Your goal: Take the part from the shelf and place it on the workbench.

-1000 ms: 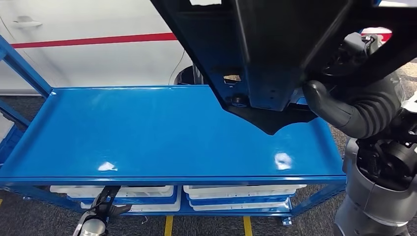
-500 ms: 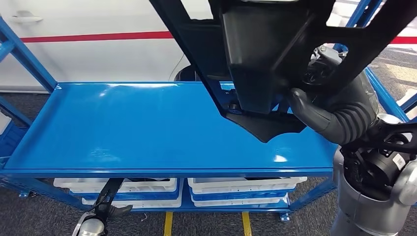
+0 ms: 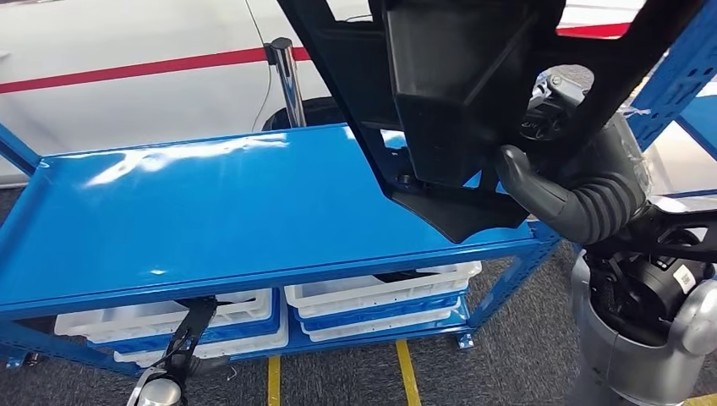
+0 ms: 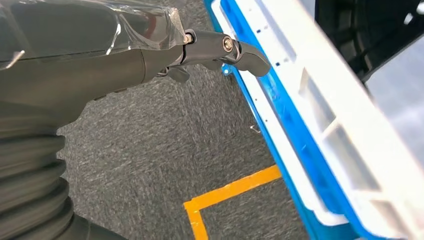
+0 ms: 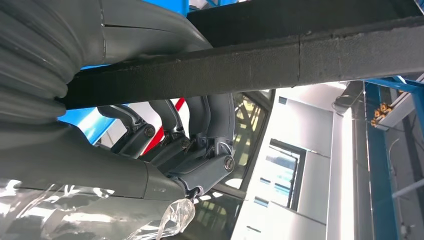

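A large black moulded part (image 3: pixel 457 101) hangs close in front of the head camera, above the right end of the blue shelf top (image 3: pixel 211 211). My right hand (image 3: pixel 558 199) grips its lower right edge, with the thumb pressed on the part's face. In the right wrist view the fingers (image 5: pixel 190 145) curl around the part's dark edge (image 5: pixel 300 55). My left hand (image 3: pixel 173 364) hangs low in front of the shelf's lower level. It holds nothing, and its dark fingers (image 4: pixel 225 47) are stretched out beside a white bin (image 4: pixel 320 115).
The shelf top is bare. White and blue bins (image 3: pixel 372 296) sit stacked underneath. A white panel with a red stripe (image 3: pixel 127 68) stands behind, and another blue rack upright (image 3: pixel 676 76) is at the right. Yellow tape (image 3: pixel 272 381) marks the grey carpet.
The whole picture has shifted and tilted, so the camera has turned. The shelf now slants and sits further left. My right hand keeps hold of the black part.
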`<state>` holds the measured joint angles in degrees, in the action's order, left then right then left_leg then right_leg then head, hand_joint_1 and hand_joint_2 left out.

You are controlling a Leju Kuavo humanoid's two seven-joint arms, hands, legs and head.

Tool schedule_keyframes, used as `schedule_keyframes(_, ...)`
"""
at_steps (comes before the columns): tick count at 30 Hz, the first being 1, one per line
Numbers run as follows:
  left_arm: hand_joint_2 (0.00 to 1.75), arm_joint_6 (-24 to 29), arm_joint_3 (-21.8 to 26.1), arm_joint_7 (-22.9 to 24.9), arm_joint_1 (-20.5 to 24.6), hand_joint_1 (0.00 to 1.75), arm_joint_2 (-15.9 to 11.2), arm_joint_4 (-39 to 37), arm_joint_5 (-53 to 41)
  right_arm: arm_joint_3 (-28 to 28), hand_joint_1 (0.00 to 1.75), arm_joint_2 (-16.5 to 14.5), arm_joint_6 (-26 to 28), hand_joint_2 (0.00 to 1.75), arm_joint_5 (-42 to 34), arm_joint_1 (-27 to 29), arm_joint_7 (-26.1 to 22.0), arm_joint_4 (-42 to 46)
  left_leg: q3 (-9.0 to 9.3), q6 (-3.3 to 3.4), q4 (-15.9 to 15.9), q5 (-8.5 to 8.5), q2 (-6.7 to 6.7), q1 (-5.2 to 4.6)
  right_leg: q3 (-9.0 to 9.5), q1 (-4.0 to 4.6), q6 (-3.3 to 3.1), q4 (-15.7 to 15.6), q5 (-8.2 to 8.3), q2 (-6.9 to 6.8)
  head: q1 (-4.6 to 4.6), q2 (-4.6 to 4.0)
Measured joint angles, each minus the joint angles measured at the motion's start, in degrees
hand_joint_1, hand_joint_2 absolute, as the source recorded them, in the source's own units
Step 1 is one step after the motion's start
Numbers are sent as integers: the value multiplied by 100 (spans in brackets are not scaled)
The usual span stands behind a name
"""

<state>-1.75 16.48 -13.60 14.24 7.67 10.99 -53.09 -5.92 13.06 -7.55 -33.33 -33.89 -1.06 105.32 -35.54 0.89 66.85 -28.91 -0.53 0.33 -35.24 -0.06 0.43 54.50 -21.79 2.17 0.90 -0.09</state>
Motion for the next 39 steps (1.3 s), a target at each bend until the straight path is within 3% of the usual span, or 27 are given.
schedule_keyframes(2,175,0,0,1,5,0,-1,0,0,0,175,-1,5,175,22,0,-9,4,268,42,-414,156,9,-17,-38,9,6,0,35,28,0,0)
schedule_keyframes(6,175,0,0,1,6,0,-2,0,0,0,175,-1,6,175,26,0,-11,5,310,51,-482,172,14,-20,-41,10,8,0,39,31,0,0)
schedule_keyframes(8,175,4,-2,0,15,0,-10,0,0,2,175,-2,17,175,53,0,-23,19,555,106,-892,192,54,-49,-72,12,38,-6,91,45,-4,0)
schedule_keyframes(9,175,9,-2,1,24,0,-10,0,0,4,175,-3,30,175,70,1,-35,30,636,161,-1128,267,59,-53,-131,8,91,32,67,25,-8,0)
schedule_keyframes(10,175,13,-3,4,28,0,-10,-1,5,6,175,-3,43,175,90,6,-46,40,666,220,-1338,367,55,-52,-260,-8,158,337,-162,-16,-17,0)
schedule_keyframes(12,175,17,-2,11,26,0,-2,-2,20,9,175,-3,62,175,107,17,-58,49,473,287,-1412,603,4,-24,-536,-57,289,1221,-746,-117,-34,0)
schedule_keyframes(13,175,17,-2,14,21,0,-3,-2,28,9,175,-3,66,175,113,21,-60,49,385,285,-1408,673,-11,-16,-609,-87,327,1658,-951,-144,-42,0)
schedule_keyframes(14,175,17,-2,16,20,0,-3,-2,36,9,175,-3,68,175,119,21,-60,49,313,270,-1401,725,-22,-8,-555,-111,357,1774,-894,-154,-43,0)
schedule_keyframes(15,175,16,-2,17,21,0,-4,-2,43,9,175,-3,68,175,126,21,-60,49,239,247,-1387,776,-30,5,-400,-136,387,1689,-753,-164,-44,0)
schedule_keyframes(17,175,16,-2,21,24,0,-7,-1,54,8,175,-3,69,175,138,11,-60,50,98,188,-1324,852,-38,20,183,-175,439,1005,-513,-197,-45,0)
schedule_keyframes(19,175,17,-3,24,32,0,-12,-1,57,8,175,-4,70,175,139,-9,-61,60,-25,113,-1248,926,-42,18,696,-168,428,225,-563,-215,-38,0)
schedule_keyframes(20,175,16,-3,24,31,0,-15,-2,58,8,175,-4,71,175,139,-15,-61,65,-80,72,-1235,980,-46,18,788,-147,394,20,-613,-213,-34,0)
schedule_keyframes(22,175,16,-2,27,8,0,-16,-2,59,8,175,-8,73,175,140,-6,-62,72,-175,-17,-1235,1075,-46,41,702,-135,296,-57,-586,-211,-32,0)
schedule_keyframes(23,175,15,-3,31,-14,0,-16,-2,59,7,175,-11,72,175,140,0,-61,73,-228,-49,-1185,1008,-40,55,644,-139,246,-51,-534,-214,-30,0)
schedule_keyframes(24,175,14,-4,36,-34,0,-16,-2,59,6,175,-15,72,175,142,4,-61,74,-298,-75,-1026,830,-32,68,589,-148,195,-55,-477,-219,-28,0)
schedule_keyframes(27,175,11,-7,44,-53,0,-16,-2,59,4,175,-27,71,175,142,6,-60,77,-589,-117,88,3,-14,81,406,-131,111,-53,-307,-220,-23,0)
schedule_keyframes(28,175,11,-7,50,-50,0,-18,-2,59,4,175,-31,72,175,142,7,-60,77,-633,-120,418,-112,-11,79,339,-122,108,-50,-252,-216,-22,0)
schedule_keyframes(29,175,11,-7,56,-49,0,-19,-2,59,4,175,-32,72,175,142,8,-60,78,-591,-115,564,-89,-10,77,271,-115,110,-47,-196,-208,-22,0)
schedule_keyframes(30,175,12,-7,62,-49,0,-19,-2,59,4,175,-33,73,175,142,9,-60,79,-450,-101,496,30,-9,76,202,-111,119,-45,-139,-197,-22,0)
schedule_keyframes(32,175,17,-7,69,-43,0,-22,-2,59,4,175,-34,73,175,143,8,-60,85,91,-48,-176,269,11,64,81,-106,155,-41,-33,-173,-22,0)
schedule_keyframes(34,175,29,-7,69,-27,0,-26,-2,61,7,175,-33,76,175,145,7,-59,103,609,17,-982,273,46,32,-3,-90,209,-45,73,-161,-24,0)
schedule_keyframes(35,175,36,-7,71,-23,0,-27,-2,62,8,175,-32,77,175,145,7,-58,114,731,41,-1205,240,60,14,-31,-87,239,-54,128,-159,-25,0)
schedule_keyframes(37,175,50,-5,76,-33,0,-25,-2,66,9,175,-29,78,175,144,11,-51,127,704,101,-1295,281,54,8,-81,-92,304,-71,212,-149,-26,0)
schedule_keyframes(38,175,57,-5,78,-40,0,-24,-2,69,10,175,-26,77,175,141,14,-46,131,659,143,-1299,333,45,15,-125,-98,332,-20,146,-149,-30,0)
schedule_keyframes(39,175,64,-4,79,-45,0,-24,-2,71,11,175,-23,77,175,137,18,-38,132,605,199,-1303,392,34,22,-195,-102,358,136,-30,-151,-35,0)
